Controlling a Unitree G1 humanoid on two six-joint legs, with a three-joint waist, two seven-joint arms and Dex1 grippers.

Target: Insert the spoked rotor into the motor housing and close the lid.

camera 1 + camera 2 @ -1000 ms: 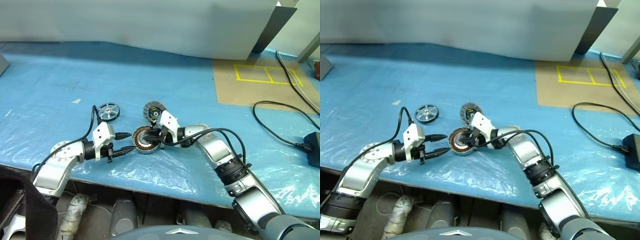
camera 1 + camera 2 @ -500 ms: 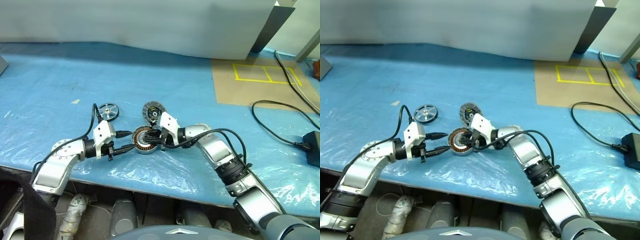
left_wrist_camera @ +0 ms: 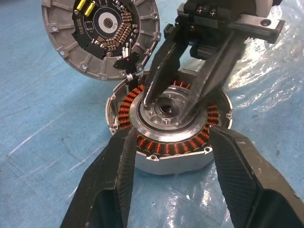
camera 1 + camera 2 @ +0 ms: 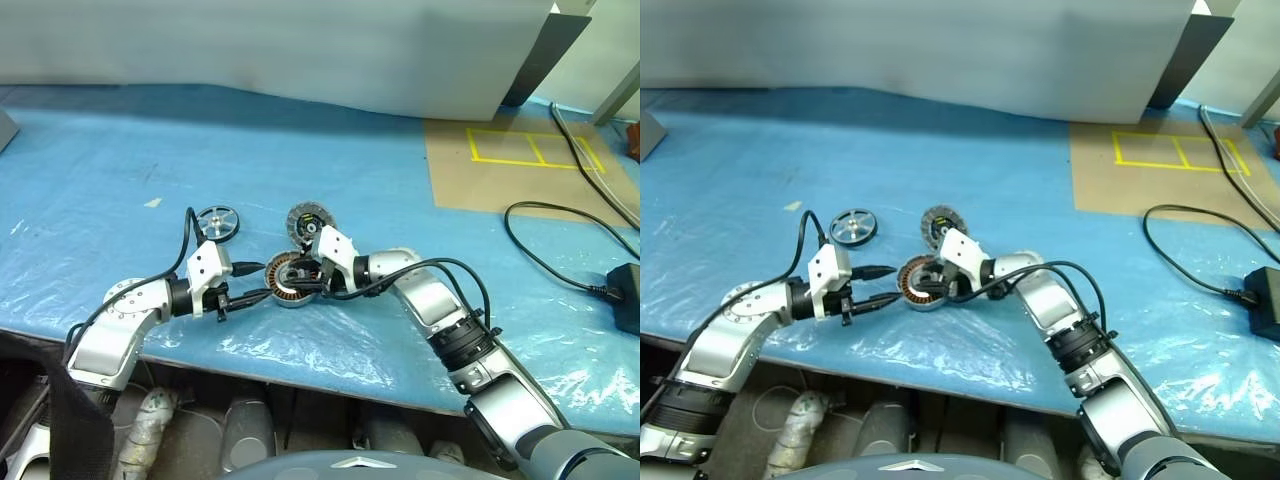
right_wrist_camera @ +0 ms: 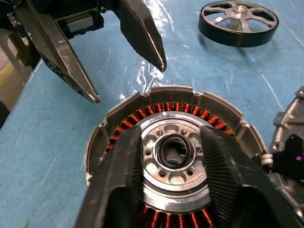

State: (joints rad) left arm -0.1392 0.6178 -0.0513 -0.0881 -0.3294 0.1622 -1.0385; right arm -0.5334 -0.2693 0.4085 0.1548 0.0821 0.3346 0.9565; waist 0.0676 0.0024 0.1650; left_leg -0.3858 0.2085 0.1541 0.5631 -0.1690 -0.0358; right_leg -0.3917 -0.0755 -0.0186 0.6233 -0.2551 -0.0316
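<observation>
Right wrist view: parted right claw [image 5: 172,142] straddles motor housing [image 5: 142,102] hub, hiding windings; left claw [image 3: 168,152] gapes.

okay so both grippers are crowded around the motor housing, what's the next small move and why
Probably close the right gripper over the motor housing. Its open fingers sit over the silver centre. The spoked rotor lies flat on the blue sheet, beyond the open left gripper, and the lid leans against the housing's far side, so the rotor must still be fetched.
</observation>
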